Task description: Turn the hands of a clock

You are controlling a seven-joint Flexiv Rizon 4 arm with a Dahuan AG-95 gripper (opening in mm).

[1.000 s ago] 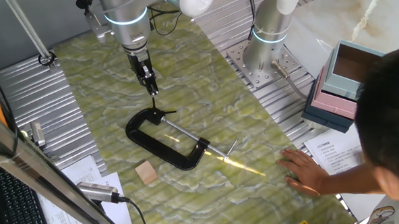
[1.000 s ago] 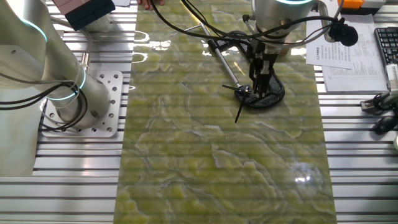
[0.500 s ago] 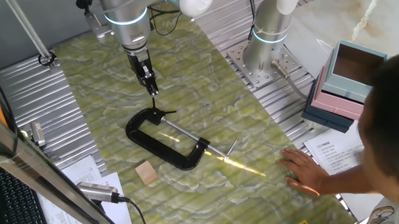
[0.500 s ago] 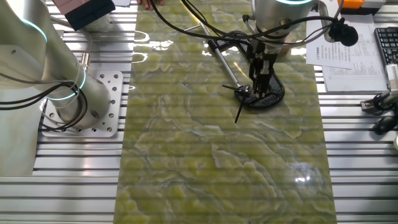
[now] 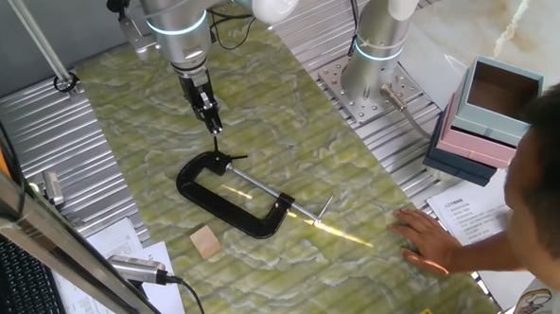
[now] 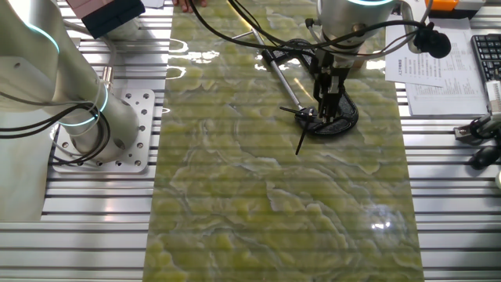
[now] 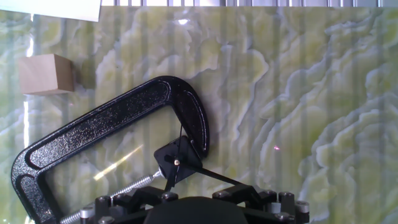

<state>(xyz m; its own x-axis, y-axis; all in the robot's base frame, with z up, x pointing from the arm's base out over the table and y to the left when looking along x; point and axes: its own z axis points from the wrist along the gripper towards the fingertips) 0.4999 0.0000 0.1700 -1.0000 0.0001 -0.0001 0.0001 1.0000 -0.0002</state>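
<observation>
The clock hands (image 5: pixel 226 159) are two thin black pointers joined at a small hub, on a small black piece held in the jaw of a black C-clamp (image 5: pixel 206 198) lying on the green mat. In the other fixed view the hands (image 6: pixel 301 119) spread left and downward. In the hand view the hub (image 7: pixel 176 162) sits on a black diamond-shaped piece, with one pointer running up and one right. My gripper (image 5: pixel 215 129) hangs just above and behind the hands, fingers together with nothing between them; it also shows in the other fixed view (image 6: pixel 325 116).
The clamp's silver screw rod (image 5: pixel 267 193) runs right to a steel crossbar (image 5: pixel 325 208). A wooden cube (image 5: pixel 205 242) lies in front of the clamp. A person's hand (image 5: pixel 426 241) rests on the mat's right edge. A second arm's base (image 5: pixel 366 73) stands behind.
</observation>
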